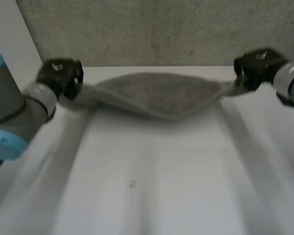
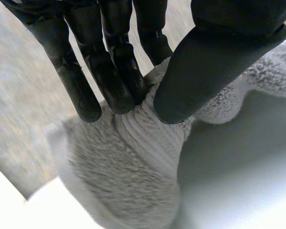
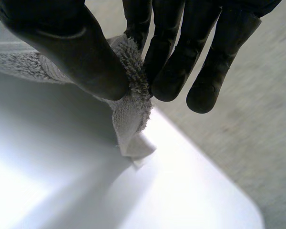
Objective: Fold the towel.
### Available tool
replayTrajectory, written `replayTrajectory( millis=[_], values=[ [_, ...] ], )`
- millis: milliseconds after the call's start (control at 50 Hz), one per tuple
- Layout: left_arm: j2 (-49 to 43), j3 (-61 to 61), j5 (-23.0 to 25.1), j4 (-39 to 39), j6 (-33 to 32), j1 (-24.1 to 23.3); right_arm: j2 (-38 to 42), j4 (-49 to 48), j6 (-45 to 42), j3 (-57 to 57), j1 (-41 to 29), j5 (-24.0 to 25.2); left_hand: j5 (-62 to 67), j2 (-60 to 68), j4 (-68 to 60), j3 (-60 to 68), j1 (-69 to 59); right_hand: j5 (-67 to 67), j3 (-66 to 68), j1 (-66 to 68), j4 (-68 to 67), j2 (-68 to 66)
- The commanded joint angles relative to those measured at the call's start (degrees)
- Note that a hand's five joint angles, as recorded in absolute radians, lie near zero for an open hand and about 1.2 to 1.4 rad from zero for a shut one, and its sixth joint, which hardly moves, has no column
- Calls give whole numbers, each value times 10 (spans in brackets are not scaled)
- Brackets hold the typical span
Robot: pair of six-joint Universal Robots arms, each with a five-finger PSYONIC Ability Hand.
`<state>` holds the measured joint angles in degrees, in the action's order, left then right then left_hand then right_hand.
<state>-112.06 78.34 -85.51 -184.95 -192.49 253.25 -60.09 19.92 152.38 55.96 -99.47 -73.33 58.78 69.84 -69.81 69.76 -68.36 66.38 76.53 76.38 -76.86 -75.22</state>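
A grey towel point(image 1: 157, 95) hangs stretched between my two hands above the far part of the white table point(image 1: 147, 186), sagging in its middle. My left hand point(image 1: 63, 76) is shut on the towel's left end. In the left wrist view its fingers point(image 2: 109, 81) and thumb pinch the bunched towel point(image 2: 133, 157). My right hand point(image 1: 257, 66) is shut on the towel's right end. The right wrist view has the thumb point(image 3: 81, 62) and fingers squeezing a corner of the towel point(image 3: 131, 114), whose tip dangles below them.
A grey carpeted floor point(image 1: 161, 29) lies beyond the table's far edge. The table's rounded corner point(image 3: 248, 210) sits below my right hand. The near half of the table is bare white surface.
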Motion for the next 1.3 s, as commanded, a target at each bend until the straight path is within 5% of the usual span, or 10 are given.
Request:
replayTrajectory(
  millis=[20,140,340,480,620,740,1000,1300],
  values=[
    [-6,152,3,-67,-114,5,-35,-50,-77,181,18,5,112,102,-102,102,-116,36,35,36,-31,-48],
    [42,223,3,-67,-150,0,-102,-41,-111,247,54,7,112,102,-102,102,-116,36,35,36,-31,-48],
    [316,372,3,33,-178,-2,-292,118,-292,374,172,10,112,102,-102,102,-116,36,35,36,-31,-48],
    [349,379,7,80,-187,-8,-310,116,-321,355,183,22,112,102,-102,102,-116,36,35,36,-31,-48],
    [239,339,32,18,-189,-24,-277,85,-263,318,181,28,112,102,-102,102,-116,36,35,36,-31,-48],
    [94,240,29,-29,-199,-29,-171,38,-218,251,133,18,112,102,-102,102,-116,36,35,36,-31,-48],
    [-171,-59,27,-23,-222,-36,113,-34,-111,8,15,-96,112,102,-102,102,-116,36,35,36,-31,-48],
    [-268,-185,2,31,-224,-39,195,-71,-107,-82,-9,-167,112,102,-102,102,-116,36,35,36,-31,-48]
  ],
)
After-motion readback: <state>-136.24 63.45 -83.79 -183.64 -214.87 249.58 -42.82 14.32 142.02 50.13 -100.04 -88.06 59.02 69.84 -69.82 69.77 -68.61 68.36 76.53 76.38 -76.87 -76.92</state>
